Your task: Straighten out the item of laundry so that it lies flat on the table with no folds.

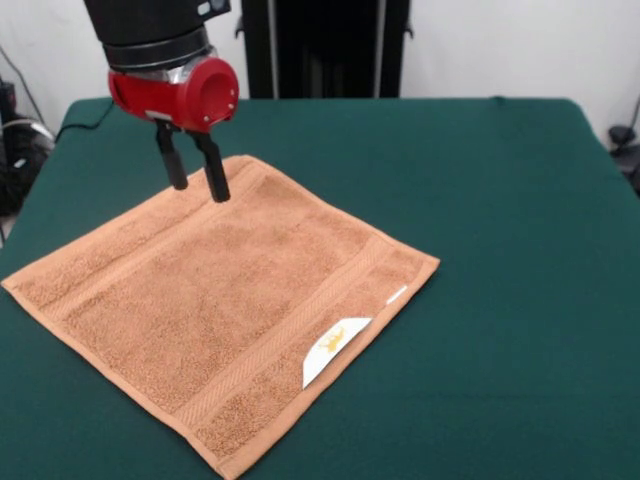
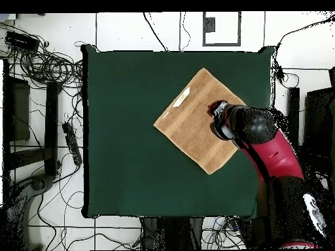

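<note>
Front view, towel [image 1: 225, 310] flat, tool [image 1: 194, 177] above far corner

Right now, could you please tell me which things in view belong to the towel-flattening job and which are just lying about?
Job: towel, spread flat; table; claw, open above the towel's far corner.
Lying about: cables on the floor; power strip beside the table.

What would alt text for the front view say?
An orange-tan towel lies spread flat on a dark green table, its white label showing. The red and black arm's tool hangs open above the towel's far corner.
</note>
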{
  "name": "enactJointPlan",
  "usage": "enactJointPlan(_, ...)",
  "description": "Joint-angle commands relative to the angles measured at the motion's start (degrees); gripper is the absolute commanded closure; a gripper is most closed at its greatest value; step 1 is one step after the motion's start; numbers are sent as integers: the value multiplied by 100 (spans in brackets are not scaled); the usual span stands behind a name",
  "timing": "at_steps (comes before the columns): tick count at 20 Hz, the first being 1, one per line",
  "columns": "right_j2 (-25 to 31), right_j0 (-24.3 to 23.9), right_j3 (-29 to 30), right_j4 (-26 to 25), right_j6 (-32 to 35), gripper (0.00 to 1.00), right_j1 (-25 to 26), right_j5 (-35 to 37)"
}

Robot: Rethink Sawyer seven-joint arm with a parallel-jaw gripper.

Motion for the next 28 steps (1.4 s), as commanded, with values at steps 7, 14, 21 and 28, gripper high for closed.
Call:
enactJointPlan(7, -76, 328, 697, 214, 2092, 0, 340, 217)
enactJointPlan(14, -327, 338, 773, 63, 2148, 0, 215, 422)
enactJointPlan(21, -449, 335, 970, 29, 2113, 0, 4, 618)
enactJointPlan(28, -406, 376, 1187, 192, 2269, 0, -94, 536)
